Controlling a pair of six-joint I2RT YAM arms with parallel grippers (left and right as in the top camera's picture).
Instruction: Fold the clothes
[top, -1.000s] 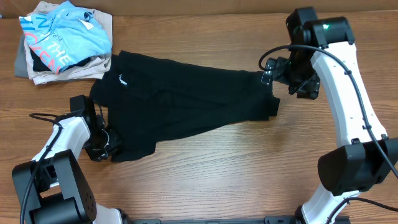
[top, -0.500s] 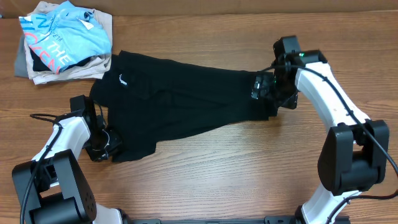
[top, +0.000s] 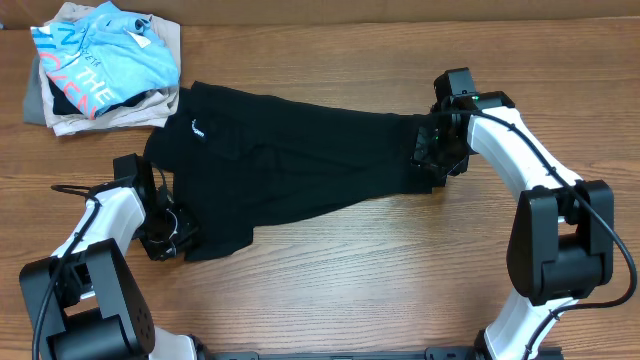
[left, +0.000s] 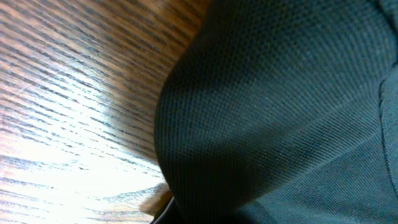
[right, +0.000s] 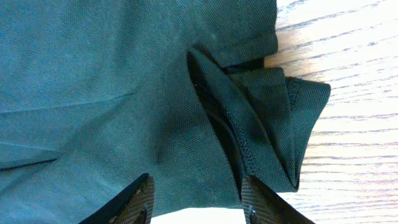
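Far left lies a crumpled pile (top: 100, 70) of light-blue and beige clothing. The left gripper (top: 172, 238), pressed together, pinches the lower-left corner of the fine-knit black garment (top: 300, 160), spread across the grained wooden table (top: 400, 280). The right gripper (right: 196, 186) straddles its bunched, stitched right hem, fingers spread.

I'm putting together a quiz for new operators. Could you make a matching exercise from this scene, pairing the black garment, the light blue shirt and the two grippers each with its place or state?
Things:
1. black garment
2. light blue shirt
3. left gripper
4. right gripper

Places or states:
A. fingers apart over the black garment's bunched right end
B. on top of a pile at the far left
C. spread across the middle of the table
D. shut on the black garment's near left corner

Pairs: 1-C, 2-B, 3-D, 4-A
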